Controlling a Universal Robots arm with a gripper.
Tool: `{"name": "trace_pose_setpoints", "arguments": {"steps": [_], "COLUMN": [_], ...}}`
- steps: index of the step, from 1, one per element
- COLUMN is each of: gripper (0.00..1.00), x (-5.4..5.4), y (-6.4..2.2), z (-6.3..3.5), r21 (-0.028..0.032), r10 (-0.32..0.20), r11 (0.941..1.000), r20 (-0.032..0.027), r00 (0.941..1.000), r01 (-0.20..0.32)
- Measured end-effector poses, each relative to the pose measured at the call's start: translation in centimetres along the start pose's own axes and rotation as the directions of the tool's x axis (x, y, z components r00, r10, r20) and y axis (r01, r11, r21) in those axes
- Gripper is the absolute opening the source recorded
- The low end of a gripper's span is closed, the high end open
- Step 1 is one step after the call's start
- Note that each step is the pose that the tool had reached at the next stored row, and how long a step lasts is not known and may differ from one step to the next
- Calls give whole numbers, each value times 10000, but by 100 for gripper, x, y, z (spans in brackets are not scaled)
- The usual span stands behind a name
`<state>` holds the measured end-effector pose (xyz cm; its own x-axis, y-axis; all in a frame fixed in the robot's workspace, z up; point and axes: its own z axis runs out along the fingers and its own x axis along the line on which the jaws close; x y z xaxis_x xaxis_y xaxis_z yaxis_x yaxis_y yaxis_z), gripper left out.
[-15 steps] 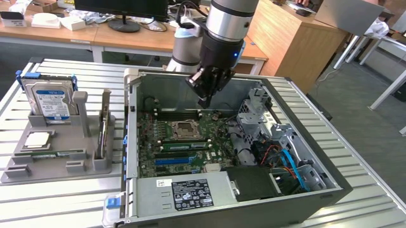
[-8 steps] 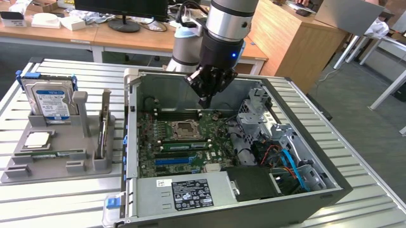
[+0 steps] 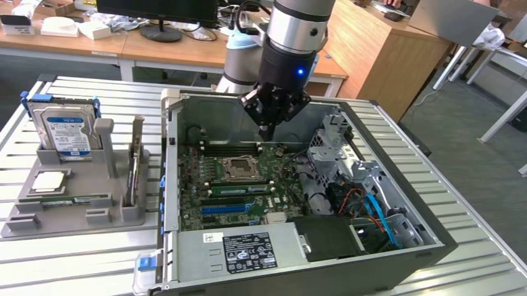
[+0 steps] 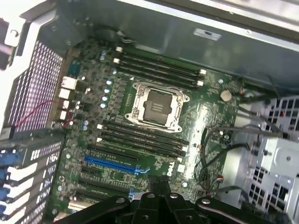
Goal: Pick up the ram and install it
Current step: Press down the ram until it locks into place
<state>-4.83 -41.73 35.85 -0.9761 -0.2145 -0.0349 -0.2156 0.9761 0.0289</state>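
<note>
— Where's the ram (image 3: 134,161)?

— Standing on edge in the grey holder (image 3: 74,203), at the exterior view's left, well apart from the arm. 1 stick I can make out; the hard drive (image 3: 64,131) stands beside it.

— And the gripper (image 3: 265,128)?

— Hanging inside the open computer case (image 3: 395,185), above the motherboard (image 4: 154,135), fingers pinched together, holding nothing.

— How would that stick handle?

— Light, thin, stiff, I'd guess, but fragile. Grip the long flat faces near the upper edge, away from the contacts.
</note>
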Motion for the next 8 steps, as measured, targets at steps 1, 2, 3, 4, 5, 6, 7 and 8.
{"name": "trace_pose_setpoints", "arguments": {"steps": [1,2,3,4,5,6,7,8], "gripper": [10,10,10,10,10,10,10,10], "x": [0,0,0,0,0,0,0,0], "y": [0,0,0,0,0,0,0,0], "z": [0,0,0,1,1,1,1,1], "r21": [6,11,17,23,28,32,37,41], "r10": [156,316,474,646,800,949,1095,1240], "r11": [9999,9995,9989,9979,9968,9955,9940,9923], "r20": [4,9,13,19,24,29,33,38], "r00": [9999,9995,9989,9979,9968,9955,9940,9923], "r01": [-156,-316,-474,-646,-800,-949,-1096,-1240]}}
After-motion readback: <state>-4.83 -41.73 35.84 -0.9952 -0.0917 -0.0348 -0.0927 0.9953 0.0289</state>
